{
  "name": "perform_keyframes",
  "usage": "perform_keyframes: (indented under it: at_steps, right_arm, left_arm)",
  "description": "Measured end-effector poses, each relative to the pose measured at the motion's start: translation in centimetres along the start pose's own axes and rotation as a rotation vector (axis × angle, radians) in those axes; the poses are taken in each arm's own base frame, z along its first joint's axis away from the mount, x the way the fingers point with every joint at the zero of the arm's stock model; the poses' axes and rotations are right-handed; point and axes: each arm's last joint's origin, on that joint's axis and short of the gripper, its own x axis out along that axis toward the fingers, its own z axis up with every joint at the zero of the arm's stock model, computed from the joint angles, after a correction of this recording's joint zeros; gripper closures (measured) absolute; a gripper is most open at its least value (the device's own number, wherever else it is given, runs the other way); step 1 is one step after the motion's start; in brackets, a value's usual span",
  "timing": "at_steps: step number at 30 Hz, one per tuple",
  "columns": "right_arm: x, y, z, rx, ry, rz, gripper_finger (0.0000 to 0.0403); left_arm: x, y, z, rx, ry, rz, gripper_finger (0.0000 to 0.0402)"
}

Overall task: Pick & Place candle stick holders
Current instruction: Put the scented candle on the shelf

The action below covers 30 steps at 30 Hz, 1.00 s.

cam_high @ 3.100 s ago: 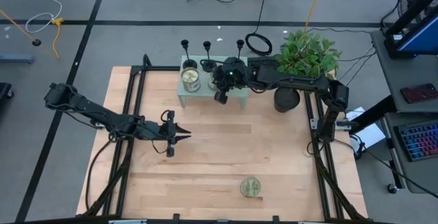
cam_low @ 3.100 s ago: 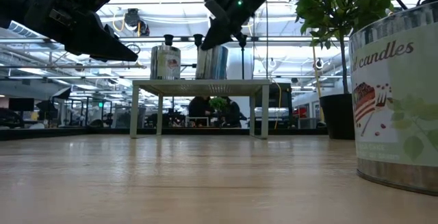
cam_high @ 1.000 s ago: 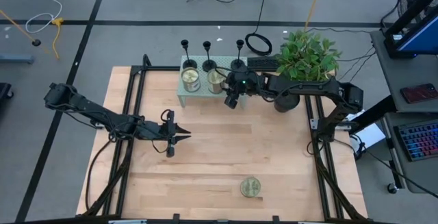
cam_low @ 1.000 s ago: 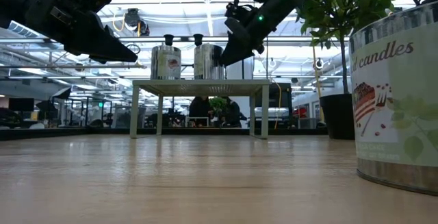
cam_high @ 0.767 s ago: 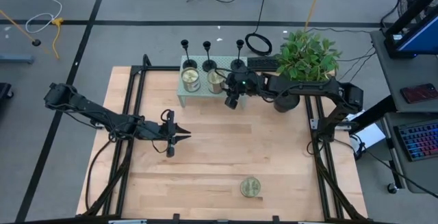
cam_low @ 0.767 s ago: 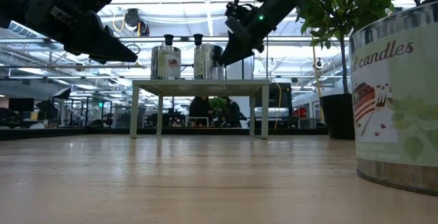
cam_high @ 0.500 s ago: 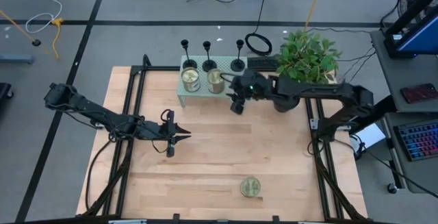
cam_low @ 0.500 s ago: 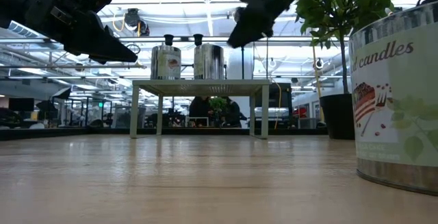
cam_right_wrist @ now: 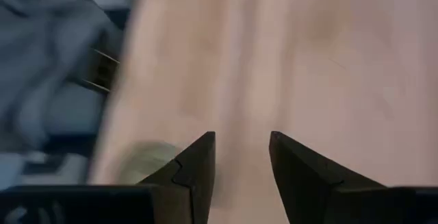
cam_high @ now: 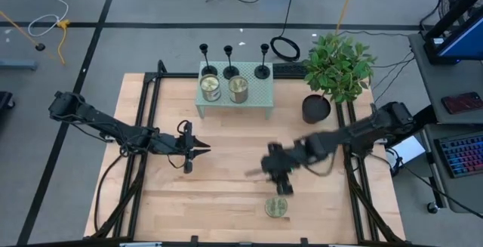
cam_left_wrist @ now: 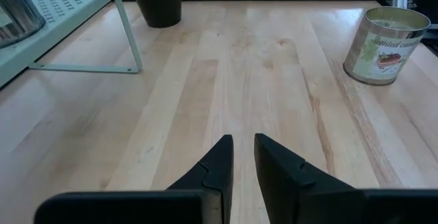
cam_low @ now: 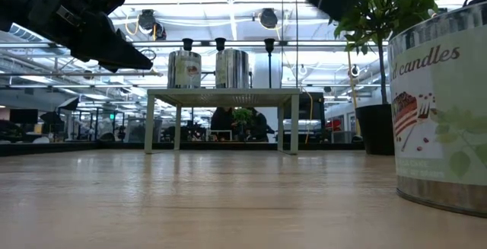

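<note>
Three black candle stick holders (cam_high: 207,70) (cam_high: 230,71) (cam_high: 262,70) stand upright on their round bases along the far edge of a pale-green perforated stand (cam_high: 256,100). In the low view their stems (cam_low: 268,51) rise behind two candle tins. My right gripper (cam_high: 282,185) is open and empty, blurred, over the table's middle right, just far of a candle tin (cam_high: 276,206). Its own view (cam_right_wrist: 242,138) shows only bare wood between the fingers. My left gripper (cam_high: 202,153) hangs over the table's left middle, empty, its fingers a narrow gap apart (cam_left_wrist: 243,138).
Two candle tins (cam_high: 210,88) (cam_high: 238,89) sit on the stand in front of the holders. A black pot with a green plant (cam_high: 317,109) stands right of the stand. The tin on the table looms at the right of the low view (cam_low: 441,104).
My right gripper has left the stand's near right side and swung fast toward the table's near edge, ending just far of the lone candle tin. The three holders stand as before.
</note>
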Motion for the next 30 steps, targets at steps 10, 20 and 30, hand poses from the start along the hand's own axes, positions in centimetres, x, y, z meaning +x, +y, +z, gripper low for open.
perform_keyframes:
  at_steps: [10, 20, 30]
  right_arm:
    - [3.4, 6.9, -2.1, -0.002, 0.064, 0.237, 0.0273]
    - [5.8, 9.0, -4.0, -0.079, 0.113, 0.179, 0.0273]
    - [5.7, 9.9, -5.1, -0.117, 0.116, 0.067, 0.0273]
  left_arm:
    - [0.0, 0.0, 0.0, -0.001, -0.001, 0.001, 0.0334]
    - [0.0, 0.0, 0.1, 0.027, -0.006, 0.003, 0.0334]
    - [0.0, 0.0, 0.1, 0.030, -0.007, 0.003, 0.0334]
